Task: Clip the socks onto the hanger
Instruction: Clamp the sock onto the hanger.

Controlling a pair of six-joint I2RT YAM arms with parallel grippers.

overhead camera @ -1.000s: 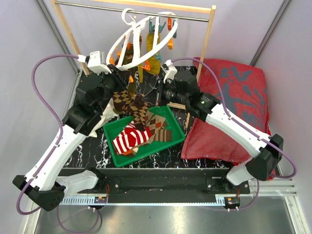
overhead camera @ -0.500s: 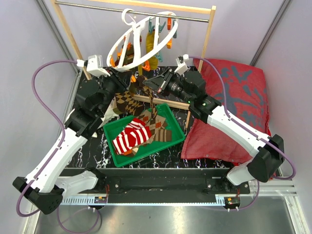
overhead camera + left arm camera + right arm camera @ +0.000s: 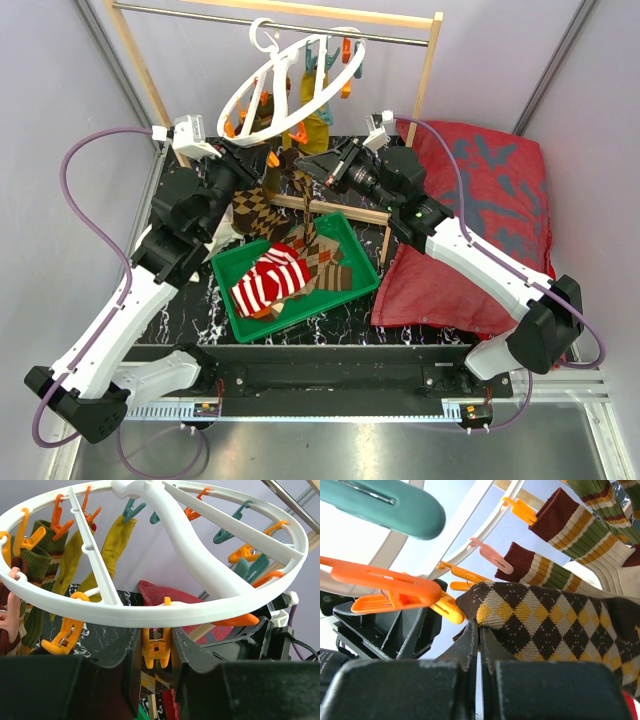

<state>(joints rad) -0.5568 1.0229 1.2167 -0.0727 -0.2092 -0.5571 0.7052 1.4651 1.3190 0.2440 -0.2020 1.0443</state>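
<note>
Starting at the right claw (image 3: 479,627), we found its two jaws pressed flat together on the cuff edge of the argyle sock (image 3: 545,625), the brown, cream and yellow diamonds spreading away from the pinch. Just beside that cuff, on the side toward the other arm, sat the tip of an orange clip (image 3: 156,650). The left claw (image 3: 156,639) was closed on that clip from below, one jaw on each flank, at the near rim of the hanger (image 3: 189,547). We could not tell whether the squeeze had parted the clip's mouth, nor whether the cuff touched the clip. In the overhead view the two claws met nose to nose under the white ring. The sock hung from the right claw with its long axis close to vertical, its lower end reaching down toward the green tray (image 3: 228,300). We judged that the coming move turned on this: the clip lay sideways from the cuff, toward the left arm. The right claw, the one carrying the sock, would therefore have to bring the cuff across into the clip while the left claw held the clip in place. Farther out, yellow socks (image 3: 114,545) hung already clipped on the far side of the ring. A striped sock (image 3: 268,282) lay in the tray on the dark marbled surface (image 3: 200,320), and the red cushion (image 3: 480,210) lay to the right of it.
</note>
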